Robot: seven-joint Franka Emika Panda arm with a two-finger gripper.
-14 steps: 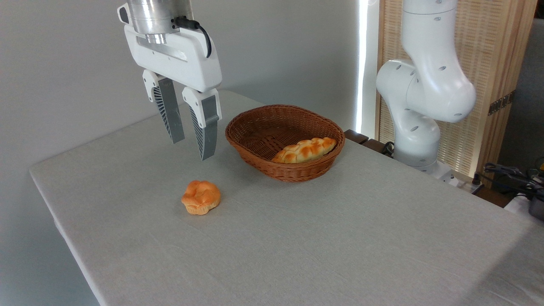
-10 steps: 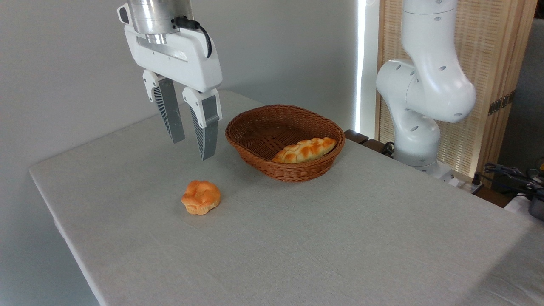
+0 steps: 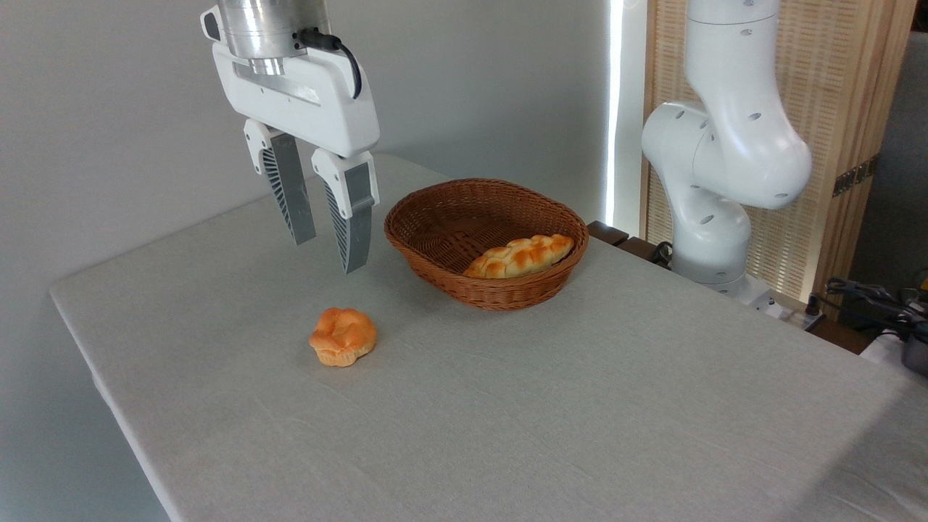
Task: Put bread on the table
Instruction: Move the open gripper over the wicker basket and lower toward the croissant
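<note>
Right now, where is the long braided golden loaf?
The long braided golden loaf lies inside the brown wicker basket, against its near right wall, right of the open tool.

The bread lies inside the wicker basket near the bench's far edge. The gripper hangs empty above the bench, fingers parted, left of the basket. A round bun sits nearer the left edge.

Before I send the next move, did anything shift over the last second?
Nothing: the gripper stayed still, open and empty above the table. The bread lies as before in the basket, and the small bun has not moved.
</note>
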